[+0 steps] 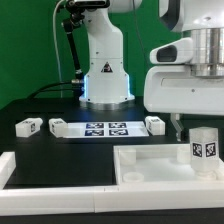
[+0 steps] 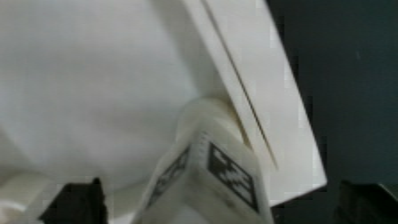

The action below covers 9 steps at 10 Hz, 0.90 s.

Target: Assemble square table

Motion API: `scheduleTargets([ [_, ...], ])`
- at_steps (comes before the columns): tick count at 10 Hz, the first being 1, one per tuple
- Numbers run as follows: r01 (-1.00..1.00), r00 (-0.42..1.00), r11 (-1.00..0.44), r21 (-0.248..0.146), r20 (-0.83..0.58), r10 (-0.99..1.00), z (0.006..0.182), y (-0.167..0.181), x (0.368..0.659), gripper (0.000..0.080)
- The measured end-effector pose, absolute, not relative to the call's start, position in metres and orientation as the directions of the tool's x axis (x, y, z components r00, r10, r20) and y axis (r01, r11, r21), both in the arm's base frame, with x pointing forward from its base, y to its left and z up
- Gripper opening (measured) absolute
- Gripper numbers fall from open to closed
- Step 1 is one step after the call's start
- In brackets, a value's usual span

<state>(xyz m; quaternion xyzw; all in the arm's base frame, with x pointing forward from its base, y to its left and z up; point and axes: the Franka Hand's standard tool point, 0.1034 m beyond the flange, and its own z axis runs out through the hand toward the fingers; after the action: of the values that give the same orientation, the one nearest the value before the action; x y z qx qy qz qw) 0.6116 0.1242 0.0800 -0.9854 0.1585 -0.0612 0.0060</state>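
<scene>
**Exterior view:** The hand (image 1: 192, 122) I am driving hangs at three o'clock in the frame, low over the square slab (image 1: 160, 168). The slab lies on the dark counter (image 1: 40, 105) at five o'clock. An upright leg (image 1: 203, 148) stands on the slab below the hand, its tag facing the camera. A loose leg (image 1: 28, 126) and a second leg (image 1: 57, 125) sit on the counter at nine o'clock of the marker board (image 1: 105, 128). A third leg (image 1: 155, 123) sits just beside the board's three o'clock end. A white rail (image 1: 15, 165) runs at seven o'clock, and the arm's base (image 1: 103, 60) rises at twelve.

**Wrist view:** The hand's dark fingertips (image 2: 80, 203) stand spread wide. The tagged upright leg is between them, beside the slab's raised rim. I cannot tell whether either fingertip touches it.
</scene>
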Motion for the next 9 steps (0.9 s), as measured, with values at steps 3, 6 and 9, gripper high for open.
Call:
scheduleTargets([
  [3, -0.029, 0.987, -0.999, 0.019, 0.156, -0.025, 0.0791, 0.1184, 0.6123, 0.0648],
  [6, 0.144, 0.979, -0.989, 0.045, 0.142, 0.149, 0.0783, 0.117, 0.612, 0.0648],
  [9, 0.184, 0.976, -0.982, 0.047, 0.11, 0.188, 0.077, 0.1179, 0.6146, 0.0648],
])
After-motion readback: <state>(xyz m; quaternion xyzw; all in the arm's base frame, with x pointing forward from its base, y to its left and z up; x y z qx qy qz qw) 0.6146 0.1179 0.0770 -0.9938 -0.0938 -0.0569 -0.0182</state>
